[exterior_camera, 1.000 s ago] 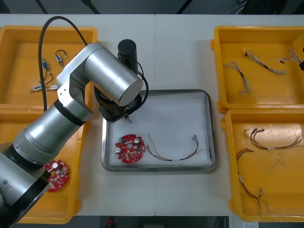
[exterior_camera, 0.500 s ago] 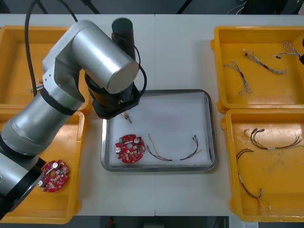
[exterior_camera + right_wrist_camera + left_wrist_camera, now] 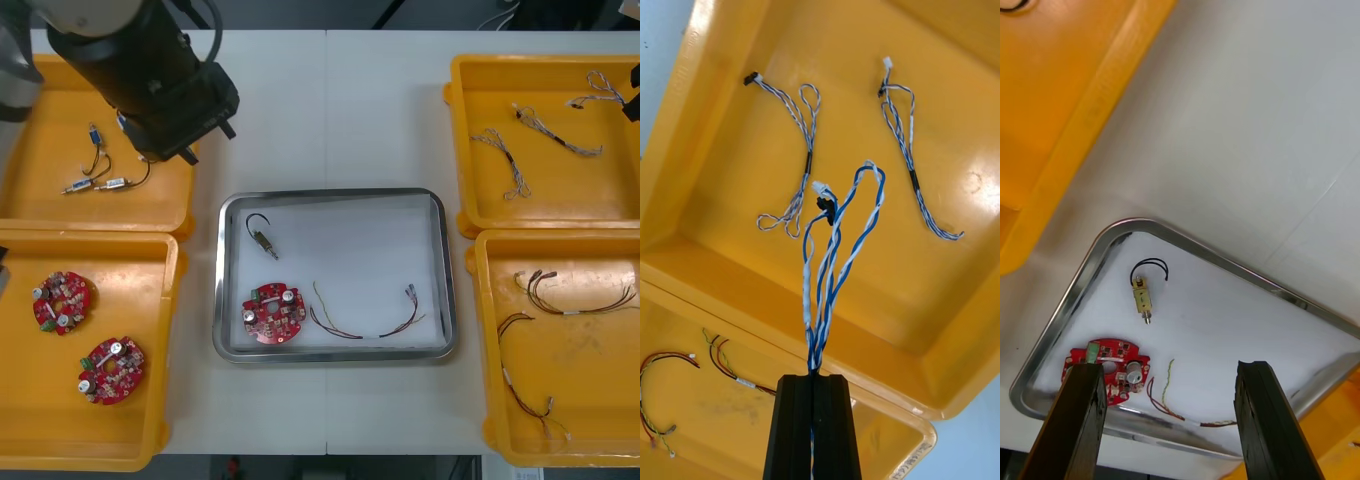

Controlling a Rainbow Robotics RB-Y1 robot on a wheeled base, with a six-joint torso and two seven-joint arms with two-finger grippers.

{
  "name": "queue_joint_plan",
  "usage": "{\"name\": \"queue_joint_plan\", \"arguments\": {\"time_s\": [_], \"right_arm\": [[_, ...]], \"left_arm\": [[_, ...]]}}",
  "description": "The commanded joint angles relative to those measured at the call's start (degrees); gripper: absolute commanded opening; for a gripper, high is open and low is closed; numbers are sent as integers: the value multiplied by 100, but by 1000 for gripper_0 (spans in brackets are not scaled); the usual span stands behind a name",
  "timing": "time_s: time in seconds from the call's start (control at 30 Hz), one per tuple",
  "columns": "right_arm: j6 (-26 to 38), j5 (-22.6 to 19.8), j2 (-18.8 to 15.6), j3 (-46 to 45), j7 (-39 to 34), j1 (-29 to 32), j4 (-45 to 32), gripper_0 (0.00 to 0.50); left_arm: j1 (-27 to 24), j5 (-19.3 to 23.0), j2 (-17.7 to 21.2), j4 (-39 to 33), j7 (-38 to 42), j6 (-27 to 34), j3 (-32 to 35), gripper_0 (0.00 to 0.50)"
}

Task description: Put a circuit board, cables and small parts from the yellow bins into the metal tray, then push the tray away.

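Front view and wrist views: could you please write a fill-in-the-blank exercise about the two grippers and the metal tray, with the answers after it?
1. The right gripper has its jaws shut on a twisted ____ and white cable.
2. The left gripper, above the table beside the metal tray, has its jaws ____.
3. In the tray lies ____ red circuit board.

Answers: blue; open; one.

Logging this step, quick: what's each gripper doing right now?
Left gripper: open, empty.
Right gripper: shut on a blue and white cable.
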Motion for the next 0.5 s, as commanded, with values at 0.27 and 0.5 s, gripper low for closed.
{"name": "queue_joint_plan", "arguments": {"time_s": [0.27, 0.5], "right_arm": [[40, -164, 387, 524, 58, -12, -1131, 0], [40, -287, 633, 1131, 75, -3, -1843, 0]], "left_arm": [[-783, 1054, 1253, 1361, 352, 50, 487, 500], [-800, 940, 1692, 2100, 369, 50, 487, 500]]}}
